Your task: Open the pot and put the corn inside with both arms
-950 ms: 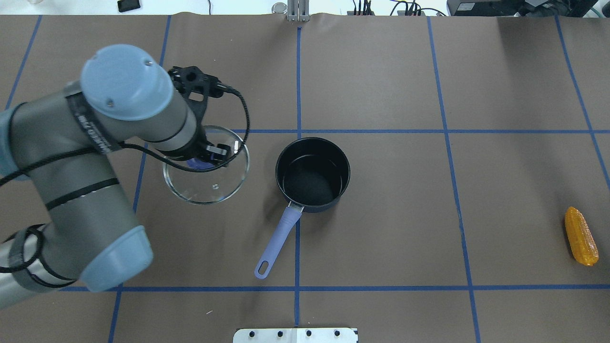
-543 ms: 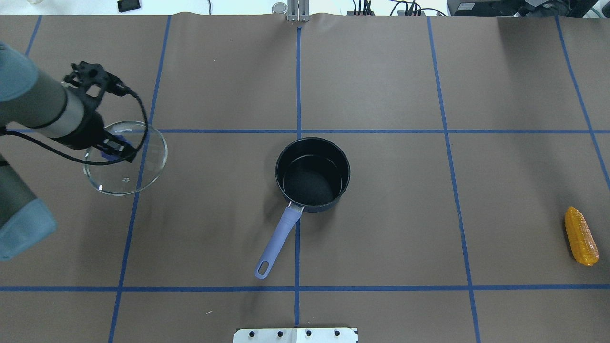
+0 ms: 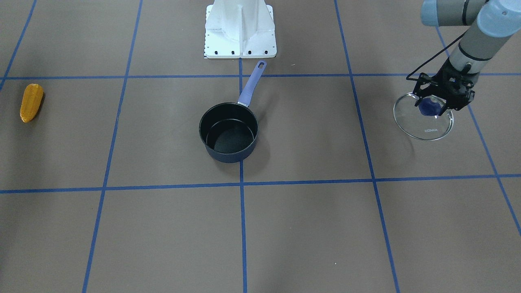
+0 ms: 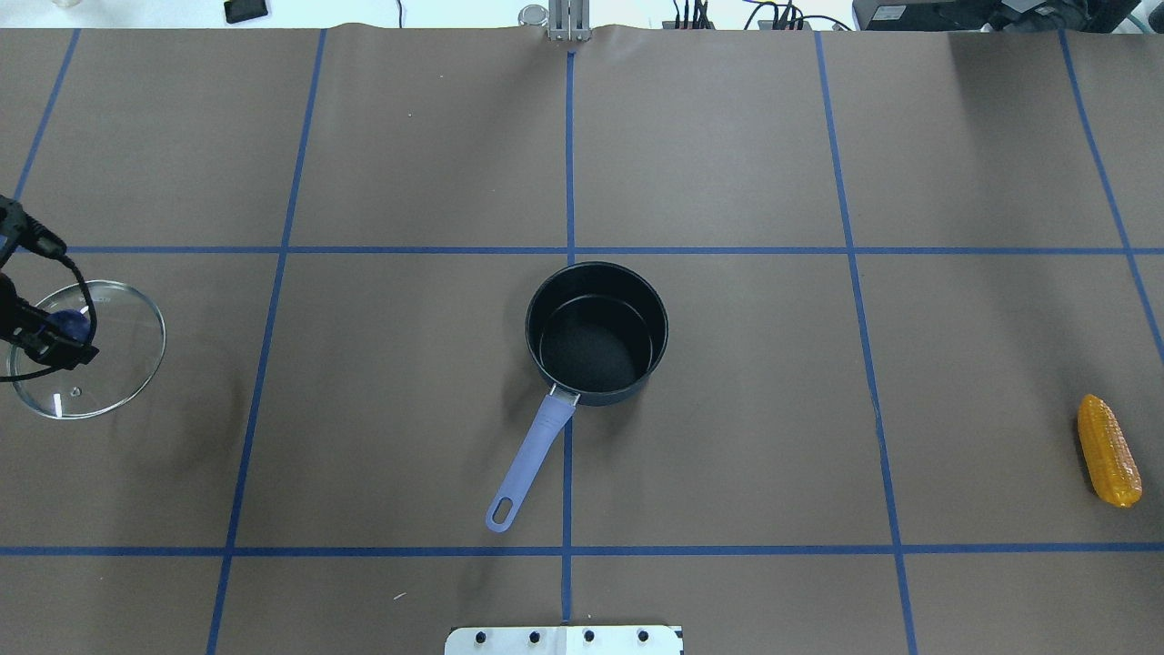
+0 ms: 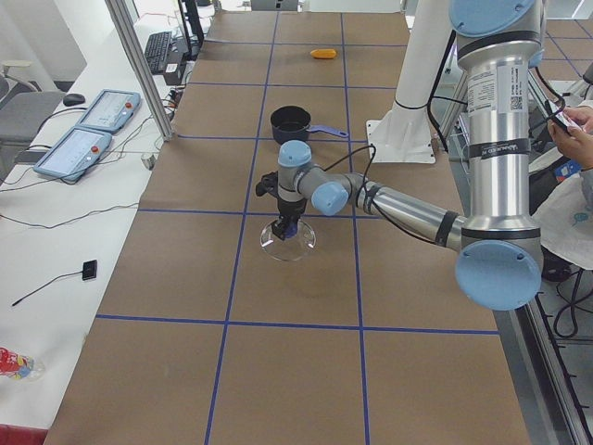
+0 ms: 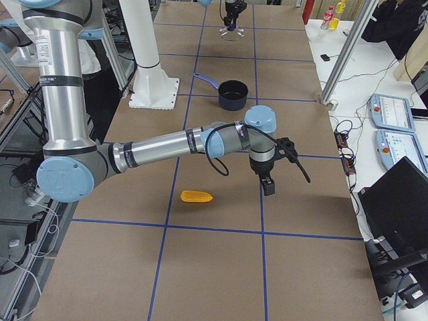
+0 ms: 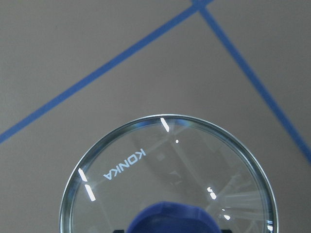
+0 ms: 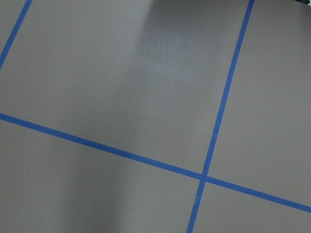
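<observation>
Right gripper (image 6: 268,189) — side view only, near corn (image 6: 196,196)

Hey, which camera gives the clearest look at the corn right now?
The overhead exterior view: the corn lies whole and largest there, kernel rows visible, nothing covering it. The front-facing view shows it nearly as well; exterior right shows it smaller, exterior left as a far speck. Neither wrist camera shows it.

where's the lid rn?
Overhead view: the glass lid is at the far left edge, held in the left gripper, well left of the open pot at the table's centre.
</observation>
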Motion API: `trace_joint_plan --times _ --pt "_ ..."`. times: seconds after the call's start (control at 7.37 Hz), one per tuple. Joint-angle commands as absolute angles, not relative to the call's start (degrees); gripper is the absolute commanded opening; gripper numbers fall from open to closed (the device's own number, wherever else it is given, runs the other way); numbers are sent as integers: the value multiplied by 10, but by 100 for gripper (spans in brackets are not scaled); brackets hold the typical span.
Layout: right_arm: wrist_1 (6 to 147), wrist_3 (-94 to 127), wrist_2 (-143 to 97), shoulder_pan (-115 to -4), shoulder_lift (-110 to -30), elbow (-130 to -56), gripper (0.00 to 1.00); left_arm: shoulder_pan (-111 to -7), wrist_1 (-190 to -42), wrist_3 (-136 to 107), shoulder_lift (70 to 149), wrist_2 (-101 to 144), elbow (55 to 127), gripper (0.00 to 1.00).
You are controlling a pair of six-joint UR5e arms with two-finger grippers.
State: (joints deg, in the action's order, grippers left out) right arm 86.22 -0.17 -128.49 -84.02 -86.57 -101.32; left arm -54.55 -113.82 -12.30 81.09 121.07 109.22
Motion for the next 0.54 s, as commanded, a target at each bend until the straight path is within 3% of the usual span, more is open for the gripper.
trace_joint_plan --times 0.0,0.14,0.41 --pt "862 -2 -1285 -840 -866 -1013 100 -548 -1315 -120 766 1259 990 19" --pt "862 -2 -1285 -840 -866 -1013 100 -548 -1323 -121 766 1260 983 20" --pt "862 -2 -1285 -840 -866 -1013 100 -547 -1324 -120 768 1258 973 33"
